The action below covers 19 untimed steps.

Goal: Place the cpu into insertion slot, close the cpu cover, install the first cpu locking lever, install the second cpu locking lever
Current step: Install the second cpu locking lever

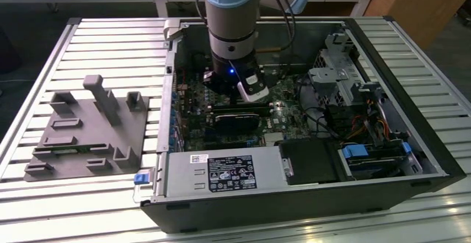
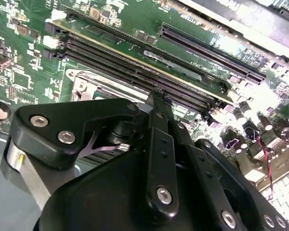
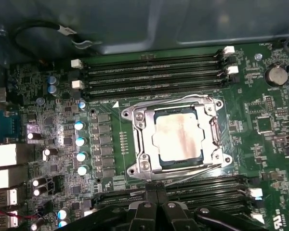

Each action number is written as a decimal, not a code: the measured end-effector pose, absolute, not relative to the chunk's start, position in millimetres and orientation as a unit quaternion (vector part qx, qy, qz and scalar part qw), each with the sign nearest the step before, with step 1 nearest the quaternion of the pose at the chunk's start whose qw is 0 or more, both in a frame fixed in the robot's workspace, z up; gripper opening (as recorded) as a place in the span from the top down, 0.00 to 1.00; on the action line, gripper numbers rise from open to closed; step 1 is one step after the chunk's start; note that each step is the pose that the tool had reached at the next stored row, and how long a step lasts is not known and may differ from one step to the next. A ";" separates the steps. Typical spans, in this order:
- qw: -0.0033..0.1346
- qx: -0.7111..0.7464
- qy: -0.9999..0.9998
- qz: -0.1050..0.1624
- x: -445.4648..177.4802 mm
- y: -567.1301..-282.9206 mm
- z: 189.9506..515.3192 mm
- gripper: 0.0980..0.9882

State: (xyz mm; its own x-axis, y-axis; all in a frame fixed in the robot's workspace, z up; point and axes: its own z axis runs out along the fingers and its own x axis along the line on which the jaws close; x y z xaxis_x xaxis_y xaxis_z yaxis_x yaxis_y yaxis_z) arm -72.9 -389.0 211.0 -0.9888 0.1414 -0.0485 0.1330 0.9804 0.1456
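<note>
1. In the exterior view, the arm (image 1: 231, 28) reaches down into an open computer case (image 1: 412, 144) lying on a slatted metal worktop (image 1: 110, 50). A grey plastic fixture (image 1: 88, 138) sits near the worktop's edge at the exterior view's left. A white-and-black label (image 1: 229, 172) is stuck on the power supply; its print is too small to read.
2. In the second wrist view, the black tool (image 2: 156, 98) hangs close above the green motherboard (image 2: 19, 62), its fingers pressed together on nothing, beside the long black memory slots (image 2: 135, 72).
3. In the first wrist view, the cpu (image 3: 177, 136) lies seated in the insertion slot (image 3: 147, 139), with the cpu cover (image 3: 208, 107) down around it. The tool's fingers (image 3: 157, 199) meet just beside the socket.
</note>
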 end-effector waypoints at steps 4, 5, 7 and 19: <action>0.029 0.069 0.995 0.072 -74.2 -390.8 206.2 0.99; 0.029 0.069 0.995 0.073 -74.6 -391.1 205.3 0.99; 0.029 0.069 0.994 0.075 -75.4 -391.5 203.6 0.99; 0.026 0.070 0.991 0.113 -83.2 -393.4 198.0 0.99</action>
State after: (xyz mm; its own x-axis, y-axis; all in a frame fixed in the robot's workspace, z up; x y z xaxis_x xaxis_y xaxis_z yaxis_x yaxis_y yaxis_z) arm -83.2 -393.4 198.0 -0.9888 0.1449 -0.0363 0.1330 0.9645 0.2283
